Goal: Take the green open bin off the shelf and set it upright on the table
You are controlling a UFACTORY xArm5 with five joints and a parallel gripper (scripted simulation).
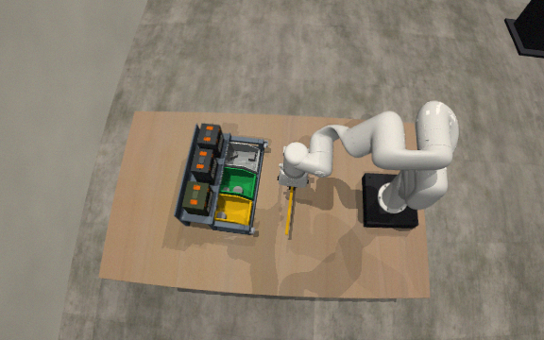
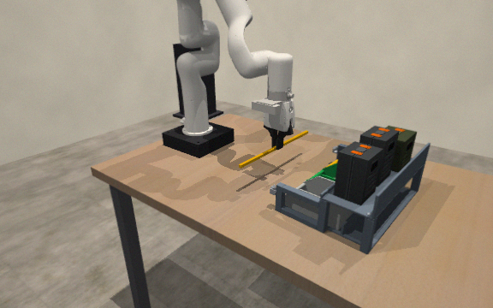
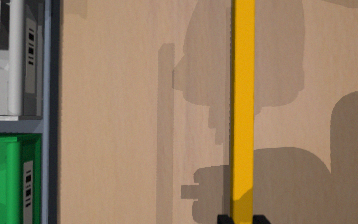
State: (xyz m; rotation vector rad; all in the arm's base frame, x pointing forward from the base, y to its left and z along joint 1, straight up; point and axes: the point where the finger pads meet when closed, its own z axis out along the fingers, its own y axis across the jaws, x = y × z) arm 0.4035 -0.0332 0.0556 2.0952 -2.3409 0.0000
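Note:
The green open bin (image 1: 238, 183) stands in the middle slot of the blue-grey shelf (image 1: 220, 179), with grey parts in it; its edge shows at the lower left of the wrist view (image 3: 2, 180). A grey bin (image 1: 243, 154) and a yellow bin (image 1: 234, 209) sit on either side of it. My gripper (image 2: 277, 141) is shut on a long yellow bar (image 1: 290, 211) and holds it level above the table, to the right of the shelf and apart from it. The bar runs up the wrist view (image 3: 243, 110).
Three dark closed boxes with orange marks (image 1: 202, 165) stand on the shelf's upper tier behind the bins. The arm's black base (image 1: 390, 200) is at the table's right side. A black stand (image 1: 536, 28) is on the floor at the far right.

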